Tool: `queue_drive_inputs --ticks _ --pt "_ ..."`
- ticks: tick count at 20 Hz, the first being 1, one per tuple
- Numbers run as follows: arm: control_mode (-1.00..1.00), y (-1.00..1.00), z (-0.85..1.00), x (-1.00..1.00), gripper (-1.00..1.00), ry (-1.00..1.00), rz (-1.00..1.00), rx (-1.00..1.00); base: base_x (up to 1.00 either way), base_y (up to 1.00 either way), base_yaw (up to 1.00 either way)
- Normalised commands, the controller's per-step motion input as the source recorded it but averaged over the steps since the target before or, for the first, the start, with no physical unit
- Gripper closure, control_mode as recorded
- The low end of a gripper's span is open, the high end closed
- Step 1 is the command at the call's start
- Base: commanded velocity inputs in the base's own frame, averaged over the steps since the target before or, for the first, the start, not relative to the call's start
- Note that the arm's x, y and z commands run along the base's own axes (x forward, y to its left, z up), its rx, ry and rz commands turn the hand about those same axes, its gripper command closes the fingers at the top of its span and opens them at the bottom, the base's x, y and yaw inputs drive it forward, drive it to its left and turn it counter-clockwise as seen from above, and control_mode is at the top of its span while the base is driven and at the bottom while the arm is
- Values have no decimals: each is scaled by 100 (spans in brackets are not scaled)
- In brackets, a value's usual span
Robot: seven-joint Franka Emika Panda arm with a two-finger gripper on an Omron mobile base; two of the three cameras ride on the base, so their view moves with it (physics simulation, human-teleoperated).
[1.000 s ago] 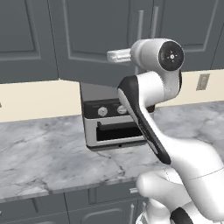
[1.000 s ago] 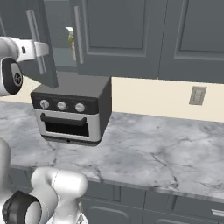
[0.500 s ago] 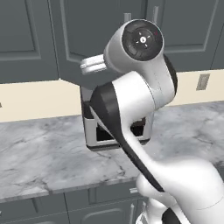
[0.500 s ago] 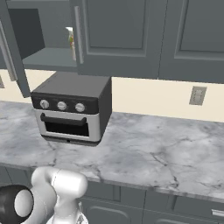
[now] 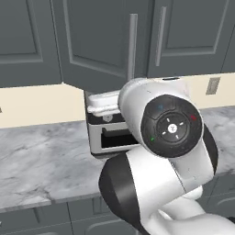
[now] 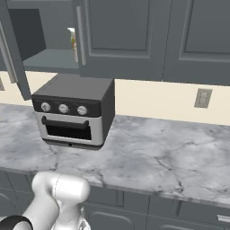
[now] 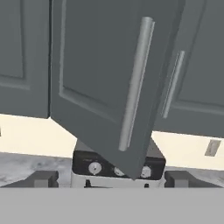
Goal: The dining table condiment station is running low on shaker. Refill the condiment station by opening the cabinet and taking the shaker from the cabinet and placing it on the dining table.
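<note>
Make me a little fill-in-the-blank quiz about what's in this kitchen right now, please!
1. The cabinet door above the counter stands ____.
2. The toaster oven shows ____ round knobs in a row on its front.
3. The toaster oven sits on a ____ counter.
4. The gripper's dark finger tips stand wide apart, holding ____.

Missing words: open; three; marble; nothing

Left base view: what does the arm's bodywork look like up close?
The arm has glossy white rounded shells joined by dark bands. A round black cap closes one joint, bearing a small white centre mark and tiny blue, red and green dots. No cables are visible.
</note>
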Motion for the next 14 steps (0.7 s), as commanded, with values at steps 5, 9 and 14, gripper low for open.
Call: queue_drive_inputs --ticks 5,9,14 --pt "-100 -100 -21 5 -100 0 6 21 0 0 0" --pt "-100 -100 -24 9 -100 0 12 21 0 0 0" --pt "-100 -100 -19 6 -100 7 6 41 0 0 0"
